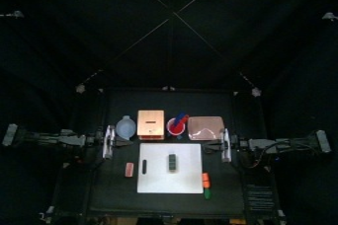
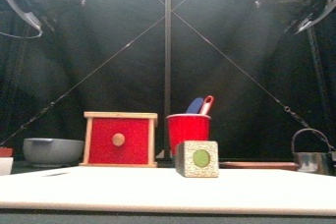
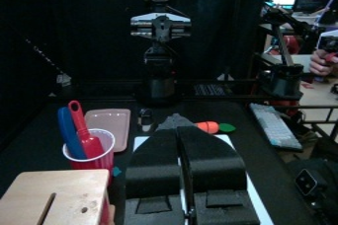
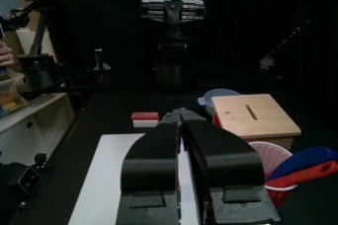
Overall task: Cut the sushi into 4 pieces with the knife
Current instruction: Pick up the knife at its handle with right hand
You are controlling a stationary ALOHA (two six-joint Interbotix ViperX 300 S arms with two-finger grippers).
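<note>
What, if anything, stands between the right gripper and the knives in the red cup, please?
Nothing upright does. The flat tray lies partly between the right gripper and the cup holding the knives, probably low enough to pass over. The box stands on the cup's far side, clear of that path.

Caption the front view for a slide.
Sushi roll in front of a red cup holding knives, beside a wooden box and bowl.

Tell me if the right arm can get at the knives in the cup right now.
Probably yes. The knives stick up out of the cup, nothing hangs over them, and the right gripper is held up high beside the tray, the only thing between, which lies flat.
</note>
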